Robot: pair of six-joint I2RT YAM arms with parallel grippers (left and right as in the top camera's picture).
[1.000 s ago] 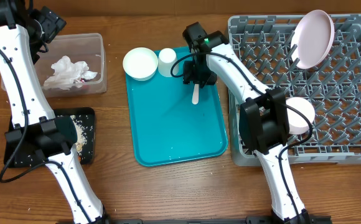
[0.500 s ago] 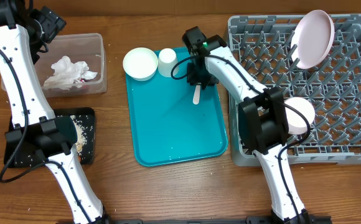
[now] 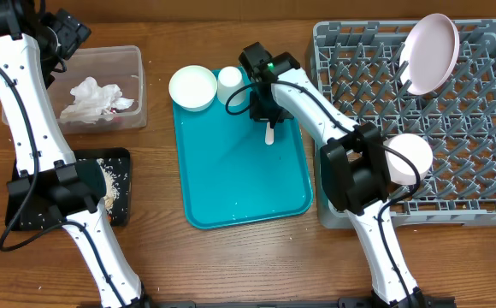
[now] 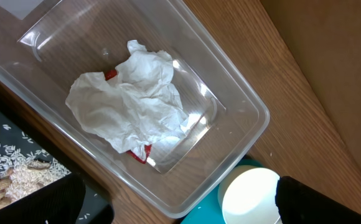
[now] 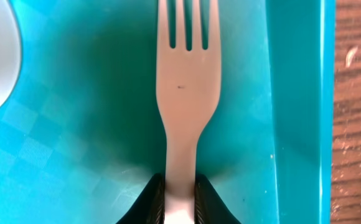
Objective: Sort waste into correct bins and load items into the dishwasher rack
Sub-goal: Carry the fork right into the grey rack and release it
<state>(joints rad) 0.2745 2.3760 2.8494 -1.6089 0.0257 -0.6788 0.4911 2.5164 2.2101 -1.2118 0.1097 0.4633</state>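
Note:
My right gripper [image 3: 265, 109] is over the teal tray, shut on the handle of the white plastic fork [image 3: 268, 132]. In the right wrist view the fork [image 5: 187, 87] lies tines away from me, its handle pinched between my fingers [image 5: 180, 198]. A white bowl [image 3: 192, 87] and a white cup [image 3: 229, 79] stand at the tray's far left. The pink plate [image 3: 429, 51] and another white bowl [image 3: 410, 156] stand in the grey rack [image 3: 453, 120]. My left gripper [image 4: 177, 204] is open above the clear tub [image 4: 243, 106], which holds napkins [image 4: 131, 102] and a red wrapper [image 4: 140, 152].
The teal tray [image 3: 239, 184] lies between the tub [image 3: 137, 85] and the rack. The black tray [image 3: 120, 192] with rice and scraps sits at the front left, also seen in the left wrist view [image 4: 6, 165]. The right arm's base stands at the table's front edge, in front of the rack.
My right wrist has shifted a little to the left over the tray while staying down at the fork. The left arm has not moved.

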